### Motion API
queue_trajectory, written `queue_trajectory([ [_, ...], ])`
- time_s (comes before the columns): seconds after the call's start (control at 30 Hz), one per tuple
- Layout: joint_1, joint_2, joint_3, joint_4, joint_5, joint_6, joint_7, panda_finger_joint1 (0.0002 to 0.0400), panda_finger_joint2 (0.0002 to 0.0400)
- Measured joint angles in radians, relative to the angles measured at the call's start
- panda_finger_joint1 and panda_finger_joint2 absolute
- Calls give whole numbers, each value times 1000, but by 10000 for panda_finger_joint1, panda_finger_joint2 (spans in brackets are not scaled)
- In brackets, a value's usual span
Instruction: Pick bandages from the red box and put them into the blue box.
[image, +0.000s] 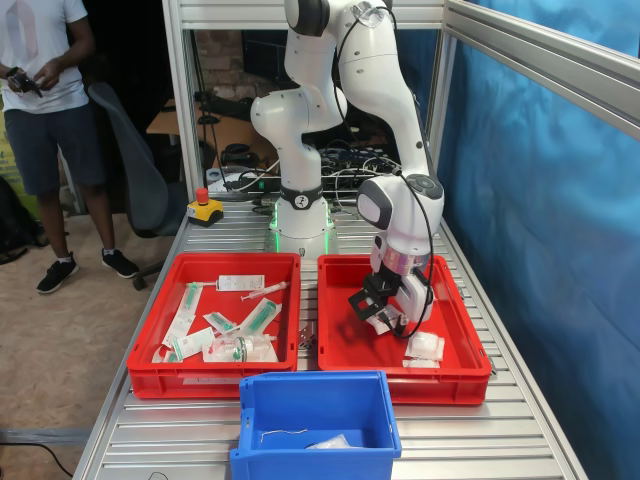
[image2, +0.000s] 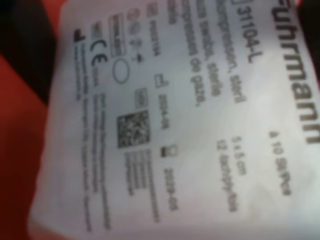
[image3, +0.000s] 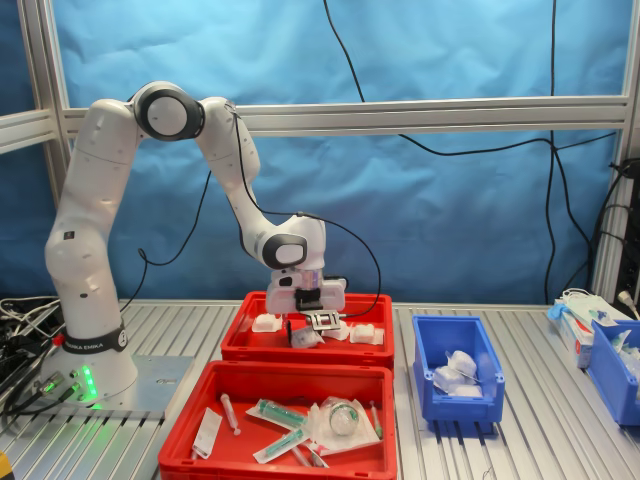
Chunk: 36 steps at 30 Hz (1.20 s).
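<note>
The right-hand red box (image: 335, 345) holds a few square white bandages, among them one (image: 425, 345) near its front corner. In the second exterior view it is the rear tray (image3: 238, 340), with bandages at both ends (image3: 267, 322) (image3: 365, 333). My gripper (image: 383, 315) (image3: 318, 325) is low inside this box, its fingers standing apart on either side of one bandage (image: 380, 323) (image3: 303, 338). That printed white packet (image2: 170, 125) fills the wrist view, lying flat. The blue box (image: 315, 395) (image3: 424, 350) holds bandages (image3: 455, 368).
A twin red tray (image: 150, 350) (image3: 190, 440) with syringes and long packets sits beside the first. A red emergency button (image: 204, 208) stands behind it. A person (image: 50, 120) stands at the first exterior view's left. More blue bins (image3: 610, 365) stand at the second exterior view's right.
</note>
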Motion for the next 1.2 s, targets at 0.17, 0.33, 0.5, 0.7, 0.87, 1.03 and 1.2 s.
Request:
queue_trajectory([
  [0.17, 0, 2, -3, 2, 0, 0, 0, 342, 342],
  [0.33, 0, 4, -4, 3, 0, 0, 0, 242, 242],
  [0.5, 0, 5, -4, 3, 0, 0, 0, 192, 192],
  [0.7, 0, 6, -4, 4, 0, 0, 0, 142, 142],
  [0.87, 0, 7, -4, 4, 0, 0, 0, 92, 92],
  [1.03, 1, 7, -9, 4, 0, 0, 0, 54, 54],
  [1.2, 4, 7, -20, 7, 0, 0, 0, 54, 54],
])
